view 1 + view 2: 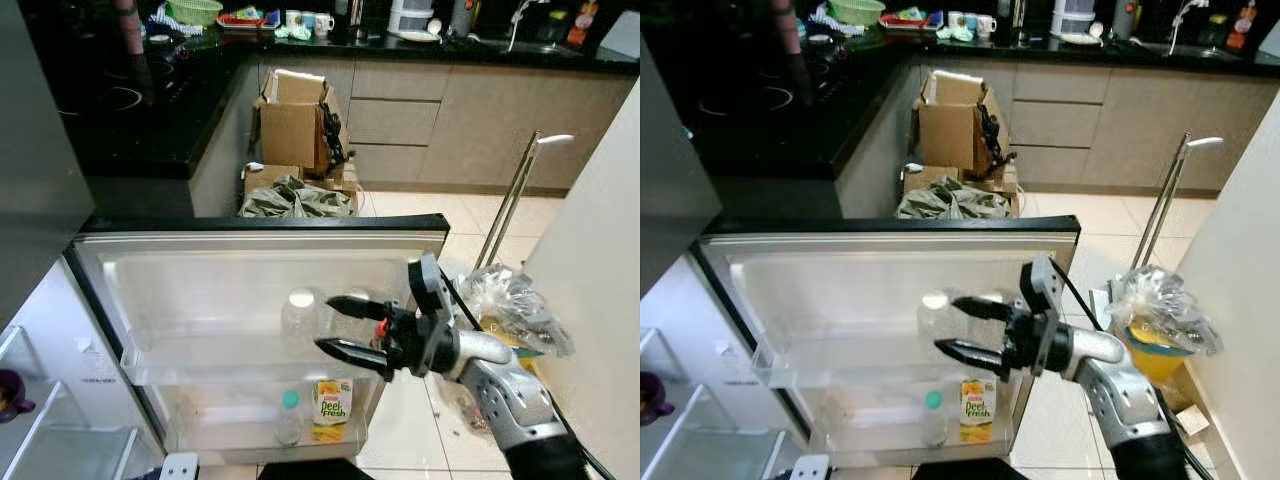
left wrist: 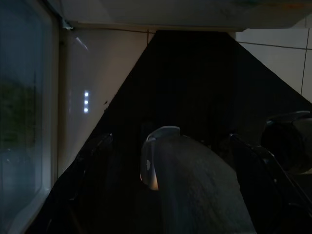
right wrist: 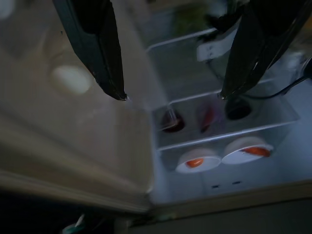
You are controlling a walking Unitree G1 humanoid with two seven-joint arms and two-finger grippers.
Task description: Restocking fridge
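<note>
Right gripper hovering with jaws released just beside the clear bottle standing in the open fridge door upper shelf, juice carton sitting on the shelf below

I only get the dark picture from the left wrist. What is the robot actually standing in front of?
Observer: An open fridge door, swung wide, with clear shelves on its inner side.
Operator: Anything on those shelves?
Observer: A clear bottle with a white cap stands on the upper door shelf. Below it are a bottle with a green cap and a Peel Fresh juice carton.
Operator: Is either arm doing anything?
Observer: The right gripper is open, right beside the white-capped bottle and holding nothing.
Operator: What's inside the fridge?
Observer: The right wrist view shows two white round tubs low down, behind a clear shelf front.
</note>
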